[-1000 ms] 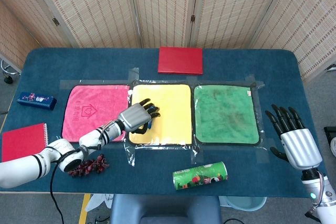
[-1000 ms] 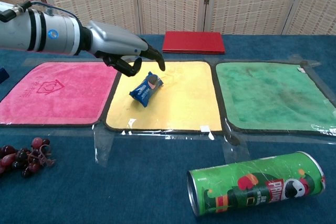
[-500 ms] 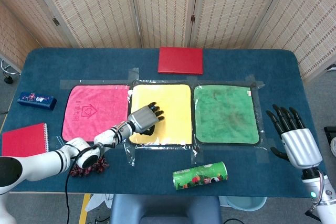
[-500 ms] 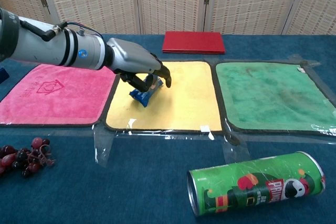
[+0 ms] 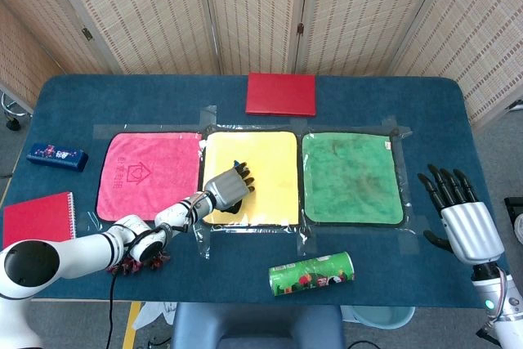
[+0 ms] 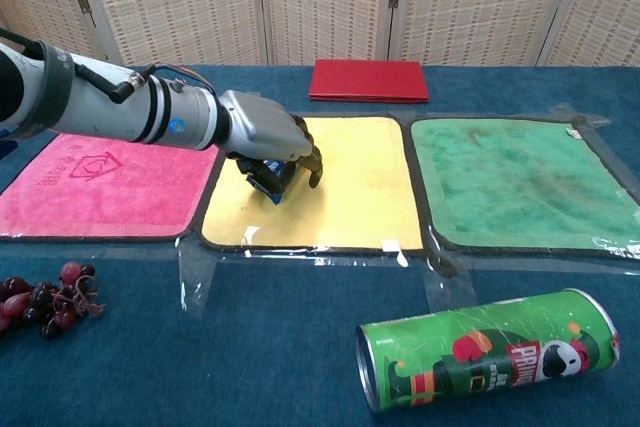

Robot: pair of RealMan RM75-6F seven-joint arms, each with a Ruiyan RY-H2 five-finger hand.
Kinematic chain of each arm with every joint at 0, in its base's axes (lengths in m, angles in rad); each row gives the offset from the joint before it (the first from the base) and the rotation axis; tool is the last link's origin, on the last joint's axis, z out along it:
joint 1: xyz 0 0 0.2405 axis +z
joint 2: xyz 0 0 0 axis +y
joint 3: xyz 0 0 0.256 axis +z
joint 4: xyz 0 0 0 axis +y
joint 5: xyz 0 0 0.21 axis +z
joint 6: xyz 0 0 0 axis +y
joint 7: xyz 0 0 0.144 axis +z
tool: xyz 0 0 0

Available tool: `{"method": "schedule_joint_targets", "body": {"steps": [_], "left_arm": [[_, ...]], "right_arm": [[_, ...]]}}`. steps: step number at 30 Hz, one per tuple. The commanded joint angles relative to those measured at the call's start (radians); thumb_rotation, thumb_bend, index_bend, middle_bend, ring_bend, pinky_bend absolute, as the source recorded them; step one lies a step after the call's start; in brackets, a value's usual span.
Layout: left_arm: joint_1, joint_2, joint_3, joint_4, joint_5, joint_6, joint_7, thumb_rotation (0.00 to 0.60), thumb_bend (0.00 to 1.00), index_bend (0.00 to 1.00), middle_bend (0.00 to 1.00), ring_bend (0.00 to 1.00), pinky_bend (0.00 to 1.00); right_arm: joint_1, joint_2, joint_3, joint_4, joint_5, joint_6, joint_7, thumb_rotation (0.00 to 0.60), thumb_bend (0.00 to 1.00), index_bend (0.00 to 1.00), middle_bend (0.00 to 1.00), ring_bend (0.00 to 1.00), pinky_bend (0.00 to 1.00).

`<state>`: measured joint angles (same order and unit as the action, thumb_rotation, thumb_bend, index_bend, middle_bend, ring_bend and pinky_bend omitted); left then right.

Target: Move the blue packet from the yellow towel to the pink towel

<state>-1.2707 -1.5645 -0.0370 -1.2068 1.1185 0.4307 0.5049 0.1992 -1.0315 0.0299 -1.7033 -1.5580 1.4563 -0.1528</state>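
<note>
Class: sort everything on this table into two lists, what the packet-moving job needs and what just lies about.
Needed: blue packet, yellow towel, pink towel, left hand closed over the packet.

Lying about: green towel, red book, green can, grapes, red notebook, blue box.

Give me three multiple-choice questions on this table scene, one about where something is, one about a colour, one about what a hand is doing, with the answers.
1. Where does the blue packet lie?
A. on the pink towel
B. on the yellow towel
C. on the green towel

2. What colour is the towel nearest the right hand?
A. green
B. pink
C. yellow

3. What is the left hand doing?
A. resting open on the pink towel
B. gripping the snack can
C. closing its fingers over the blue packet

Answers:
1 B, the packet sits on the yellow towel under the left hand.
2 A, the green towel is closest to it.
3 C, its fingers curl round the packet in the chest view.
</note>
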Motion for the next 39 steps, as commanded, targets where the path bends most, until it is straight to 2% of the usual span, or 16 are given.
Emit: {"method": "schedule_joint_targets", "body": {"steps": [1,16,22,31,34,39], "left_arm": [[-0.007,-0.007,0.013,0.009,-0.018,0.008,0.013,0.138,0.96,0.26,0.21,0.15,0.00],[0.000,0.002,0.072,0.028,-0.062,0.057,0.065,0.137,0.96,0.38,0.35,0.27,0.00],[0.023,0.045,0.099,0.013,-0.079,0.084,0.078,0.138,0.96,0.42,0.41,0.32,0.00],[0.074,0.124,0.152,-0.004,-0.120,0.106,0.091,0.140,0.96,0.44,0.44,0.35,0.00],[0.088,0.151,0.154,-0.022,-0.124,0.127,0.087,0.143,0.96,0.45,0.45,0.36,0.00],[0.110,0.194,0.126,-0.075,-0.090,0.178,0.046,0.144,0.96,0.45,0.45,0.36,0.02]], "right_arm": [[-0.005,-0.002,0.001,0.005,0.003,0.001,0.006,0.600,0.13,0.00,0.00,0.00,0.00],[-0.018,-0.006,0.011,0.016,0.000,0.003,0.009,0.600,0.12,0.00,0.00,0.00,0.00],[-0.023,-0.005,0.015,0.013,-0.005,0.008,0.010,0.600,0.12,0.00,0.00,0.00,0.00],[-0.030,-0.008,0.022,0.018,-0.014,0.023,0.010,0.600,0.12,0.00,0.00,0.00,0.00],[-0.032,-0.008,0.024,0.021,-0.016,0.026,0.015,0.600,0.12,0.00,0.00,0.00,0.00],[-0.034,-0.010,0.026,0.024,-0.018,0.027,0.021,0.600,0.12,0.00,0.00,0.00,0.00]]}}
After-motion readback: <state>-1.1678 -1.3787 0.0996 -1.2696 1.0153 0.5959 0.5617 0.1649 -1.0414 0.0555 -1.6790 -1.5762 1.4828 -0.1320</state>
